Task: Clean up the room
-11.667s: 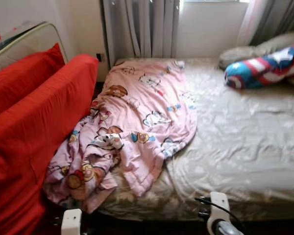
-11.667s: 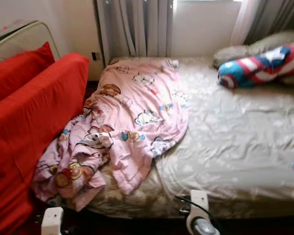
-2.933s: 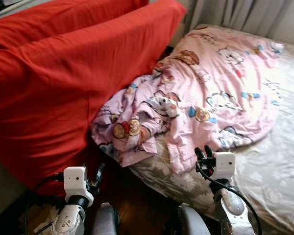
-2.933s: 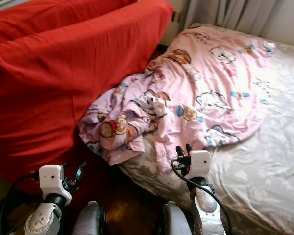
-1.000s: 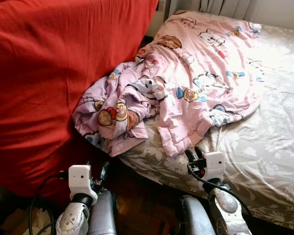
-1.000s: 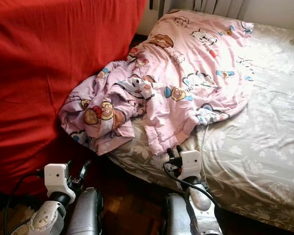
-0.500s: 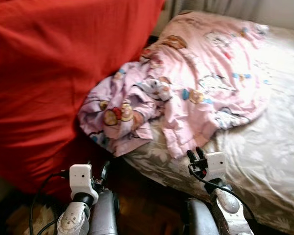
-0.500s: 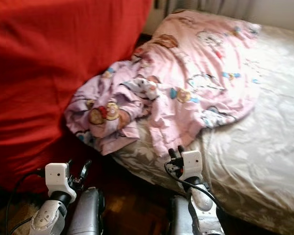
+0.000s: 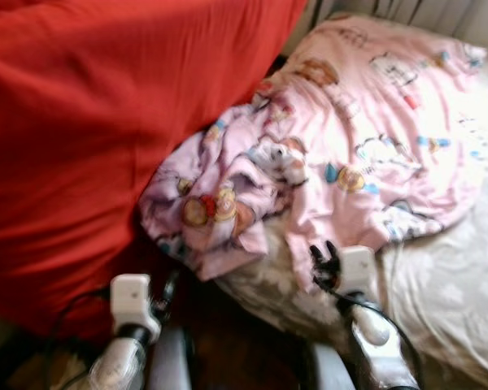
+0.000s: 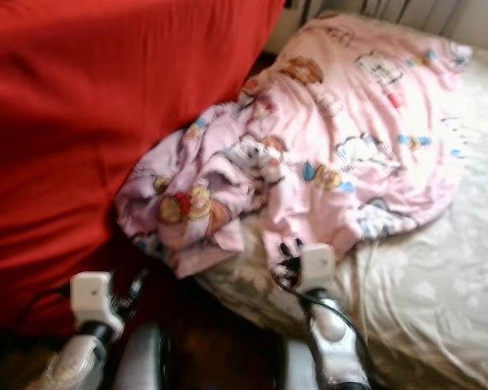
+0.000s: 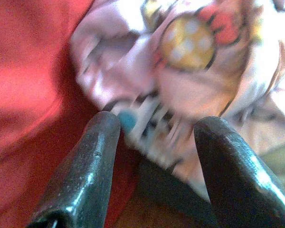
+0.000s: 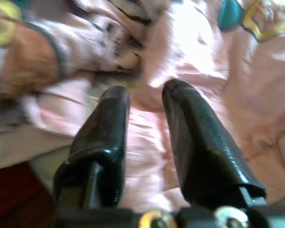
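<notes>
Since a moment ago the right hand [image 9: 323, 258] has come forward until its black fingers [image 12: 110, 124] reach the near hem of the pink cartoon-print blanket [image 9: 342, 154], where before it hung short of it. Those fingers stand a little apart, the hem between them, with no cloth pinched. The blanket lies across the left part of the bed [image 9: 447, 301], its bunched end spilling over the bed's near corner and pressing against the big red cushion [image 9: 89, 130] that leans there. The left hand [image 9: 169, 288] hovers low over the dark wooden floor [image 10: 220, 341] in the gap between cushion and bed, its fingers [image 11: 88, 166] spread wide and holding nothing, pointed at the hanging bunch of blanket. Everything in the head views is blurred.
</notes>
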Robot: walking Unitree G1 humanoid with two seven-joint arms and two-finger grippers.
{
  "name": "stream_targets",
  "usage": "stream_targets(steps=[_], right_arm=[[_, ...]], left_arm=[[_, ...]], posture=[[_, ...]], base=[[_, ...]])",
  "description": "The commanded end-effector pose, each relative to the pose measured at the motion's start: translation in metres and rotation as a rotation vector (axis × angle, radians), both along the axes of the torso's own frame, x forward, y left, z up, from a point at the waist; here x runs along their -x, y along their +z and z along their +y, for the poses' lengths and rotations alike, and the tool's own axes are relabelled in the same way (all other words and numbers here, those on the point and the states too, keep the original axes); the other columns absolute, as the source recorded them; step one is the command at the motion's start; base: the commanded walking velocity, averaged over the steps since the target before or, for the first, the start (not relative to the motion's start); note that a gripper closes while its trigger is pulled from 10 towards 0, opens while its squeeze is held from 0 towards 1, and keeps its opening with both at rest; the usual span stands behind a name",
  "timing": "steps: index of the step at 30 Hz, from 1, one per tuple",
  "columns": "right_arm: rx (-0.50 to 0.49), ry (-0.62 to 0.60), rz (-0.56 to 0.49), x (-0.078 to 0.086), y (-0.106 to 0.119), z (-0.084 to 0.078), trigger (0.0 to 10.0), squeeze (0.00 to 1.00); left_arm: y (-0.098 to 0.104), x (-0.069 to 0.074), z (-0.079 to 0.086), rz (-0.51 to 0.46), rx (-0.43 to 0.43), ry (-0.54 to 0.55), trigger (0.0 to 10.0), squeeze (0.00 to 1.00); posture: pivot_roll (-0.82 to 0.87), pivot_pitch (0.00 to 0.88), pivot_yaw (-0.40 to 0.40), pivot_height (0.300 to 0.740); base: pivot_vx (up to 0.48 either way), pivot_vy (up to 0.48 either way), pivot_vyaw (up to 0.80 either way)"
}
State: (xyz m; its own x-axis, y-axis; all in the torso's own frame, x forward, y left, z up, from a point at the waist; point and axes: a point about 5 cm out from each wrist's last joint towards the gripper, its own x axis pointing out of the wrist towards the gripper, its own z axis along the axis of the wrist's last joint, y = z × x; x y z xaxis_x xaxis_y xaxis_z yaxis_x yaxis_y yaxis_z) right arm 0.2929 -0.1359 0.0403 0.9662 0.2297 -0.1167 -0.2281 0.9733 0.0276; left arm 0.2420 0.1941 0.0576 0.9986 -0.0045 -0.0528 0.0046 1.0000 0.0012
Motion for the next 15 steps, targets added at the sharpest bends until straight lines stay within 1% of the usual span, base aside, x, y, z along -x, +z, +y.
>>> stream_targets(steps=[1,3,4,5,6,8,13,14,15], right_arm=[[0.057,-0.032,0.097,0.009,-0.018,-0.014,10.0,0.00],[0.075,-0.012,0.150,0.009,-0.024,-0.013,10.0,0.00],[0.105,0.009,0.185,0.010,-0.029,-0.011,10.0,0.00],[0.092,0.014,0.192,0.010,-0.030,-0.010,10.0,0.31],[0.075,0.018,0.208,0.009,-0.032,-0.009,10.0,1.00],[0.060,0.024,0.238,0.009,-0.035,-0.006,10.0,1.00],[0.035,0.022,0.272,0.005,-0.036,-0.001,10.0,1.00],[-0.034,-0.031,0.311,0.003,-0.038,-0.001,10.0,1.00],[-0.034,-0.031,0.311,0.003,-0.038,-0.001,10.0,1.00]], left_arm=[[-0.007,0.005,-0.007,0.034,0.000,-0.011,10.0,0.00],[-0.007,0.004,-0.008,0.031,0.000,-0.012,10.0,0.00],[-0.007,0.004,-0.008,0.031,-0.001,-0.014,10.0,0.00],[-0.007,0.004,-0.008,0.031,0.000,-0.015,10.0,0.00],[-0.007,0.004,-0.009,0.031,-0.001,-0.016,10.0,0.00],[-0.007,0.005,-0.009,0.030,0.001,-0.018,10.0,0.00],[-0.006,0.006,-0.009,0.030,0.002,-0.020,10.0,0.00],[-0.006,0.006,-0.009,0.029,0.002,-0.019,10.0,0.00],[-0.006,0.006,-0.009,0.029,0.002,-0.019,10.0,0.00]], posture=[[0.05,0.198,-0.045,0.576],[0.04,0.199,-0.044,0.576],[0.04,0.203,-0.045,0.576],[0.05,0.201,-0.045,0.576],[0.05,0.201,-0.045,0.576],[0.05,0.198,-0.046,0.576],[0.06,0.202,-0.048,0.576],[0.07,0.206,-0.048,0.576],[0.07,0.206,-0.048,0.576]], base=[[0.000,0.000,0.00],[0.000,0.000,0.00],[0.000,0.000,0.00],[0.000,0.000,0.00],[0.000,0.000,0.00],[0.000,0.000,0.00],[0.000,0.000,0.00],[0.000,0.000,0.00],[0.000,0.000,0.00]])
